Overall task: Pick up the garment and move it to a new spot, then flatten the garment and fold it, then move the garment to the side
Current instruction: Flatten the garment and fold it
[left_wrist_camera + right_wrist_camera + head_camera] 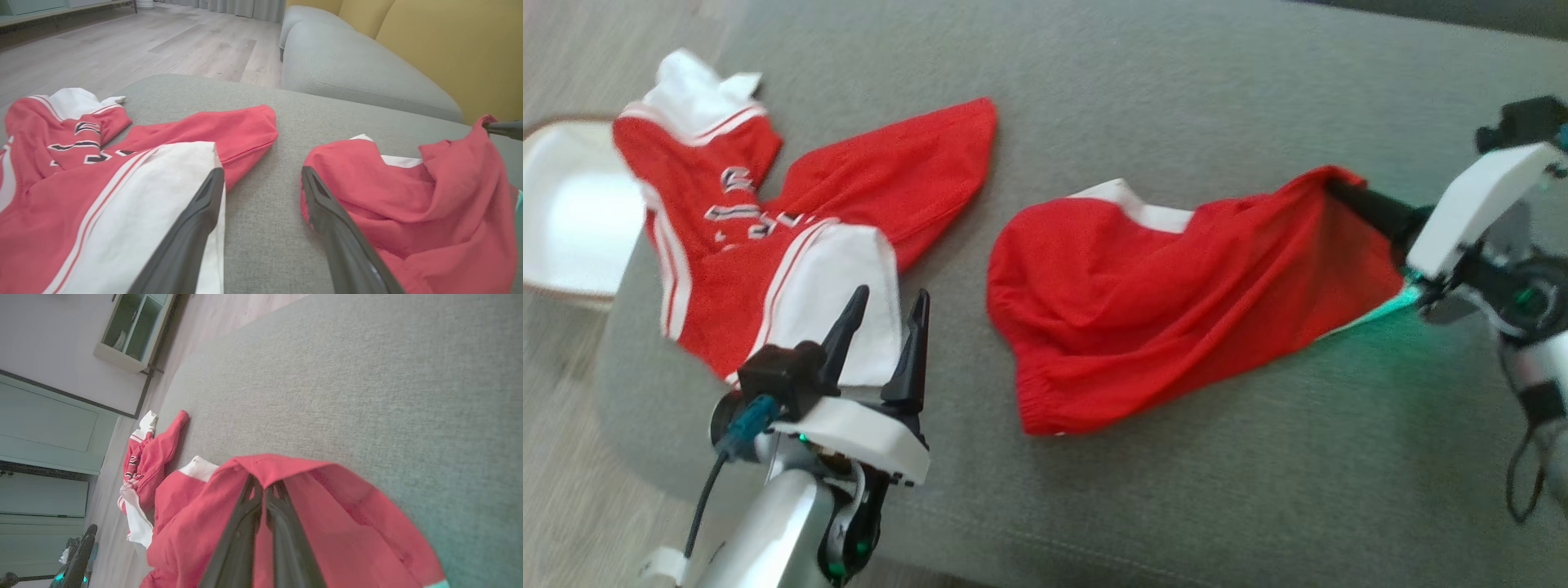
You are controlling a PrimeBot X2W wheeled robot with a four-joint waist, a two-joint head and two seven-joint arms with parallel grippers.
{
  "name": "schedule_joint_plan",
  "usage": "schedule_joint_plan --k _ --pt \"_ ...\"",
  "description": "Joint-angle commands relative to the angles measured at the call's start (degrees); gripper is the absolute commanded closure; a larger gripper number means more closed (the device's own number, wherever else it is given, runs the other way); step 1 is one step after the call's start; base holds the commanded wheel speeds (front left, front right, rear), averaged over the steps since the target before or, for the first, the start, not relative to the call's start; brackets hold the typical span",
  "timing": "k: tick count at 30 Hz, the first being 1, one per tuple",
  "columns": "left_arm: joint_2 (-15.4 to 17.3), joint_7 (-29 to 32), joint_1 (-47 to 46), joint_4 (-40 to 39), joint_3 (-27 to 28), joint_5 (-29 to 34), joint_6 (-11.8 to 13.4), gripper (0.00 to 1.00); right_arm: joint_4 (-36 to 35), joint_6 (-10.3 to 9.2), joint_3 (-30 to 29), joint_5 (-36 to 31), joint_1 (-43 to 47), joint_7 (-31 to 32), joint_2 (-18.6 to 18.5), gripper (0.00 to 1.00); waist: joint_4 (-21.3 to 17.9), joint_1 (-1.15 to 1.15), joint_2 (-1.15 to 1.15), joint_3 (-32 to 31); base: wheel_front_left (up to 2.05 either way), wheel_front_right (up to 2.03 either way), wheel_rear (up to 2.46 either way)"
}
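Observation:
The garment (pixel 1160 302), red with a white trim, lies bunched on the grey cushion (pixel 1176 98) right of centre. Its right-hand corner is lifted and pulled taut. My right gripper (pixel 1339 189) is shut on that corner; in the right wrist view the fingers (pixel 245 522) meet under a fold of the garment (pixel 347 522). My left gripper (pixel 890 298) stands open at the lower left, nothing between its fingers. In the left wrist view the left gripper (pixel 262 173) frames bare cushion, with the garment (pixel 429 204) just to the right.
A second red and white garment with lettering (pixel 735 245) lies crumpled at the cushion's left, partly under my left gripper's left finger. A white seat (pixel 564 212) stands on the floor beyond the left edge. A grey sofa with yellow backrest (pixel 367 77) lies behind.

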Motion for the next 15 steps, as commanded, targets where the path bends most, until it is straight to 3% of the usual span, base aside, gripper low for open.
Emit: schedule_joint_plan --k 1,9,10,11,12,13,15 --pt "0.3 -0.9 -3.2 -0.8 1.6 -0.1 -0.4 0.0 2.4 -0.04 -0.5 1.3 -3.9 1.6 -0.2 1.0 2.6 -0.01 0.0 2.4 0.0 0.0 0.0" --pt "-0.2 -1.7 -4.9 1.7 1.6 0.4 -1.1 0.0 13.1 -0.04 0.4 1.4 -11.8 -2.5 2.5 1.0 3.1 -0.01 0.0 2.9 0.0 0.0 0.0" --pt "-0.2 -1.7 -5.0 1.9 1.6 0.5 -1.2 0.0 14.0 -0.04 0.9 1.6 -12.1 -2.8 2.9 0.89 2.9 -0.01 0.0 2.8 0.0 0.0 0.0" --pt "-0.2 -1.7 -5.0 1.9 1.6 0.5 -1.2 0.0 14.0 -0.04 0.9 1.6 -12.1 -2.8 2.9 0.89 2.9 -0.01 0.0 2.8 0.0 0.0 0.0" --pt "-0.2 -1.7 -5.0 2.0 1.7 0.5 -1.1 0.0 14.8 -0.04 1.2 1.8 -12.3 -3.4 3.2 0.11 2.6 -0.01 0.0 2.6 0.0 0.0 0.0" --pt "-0.1 -1.8 -5.1 2.1 1.8 0.5 -1.1 0.0 15.4 -0.04 1.3 2.3 -12.6 -4.1 3.5 0.0 2.3 -0.01 0.0 2.4 0.0 0.0 0.0" --pt "0.1 -1.8 -5.1 2.2 1.7 0.6 -1.1 0.0 15.4 -0.04 1.6 2.9 -12.8 -6.1 3.7 0.0 1.5 -0.01 0.0 1.9 0.0 0.0 0.0"
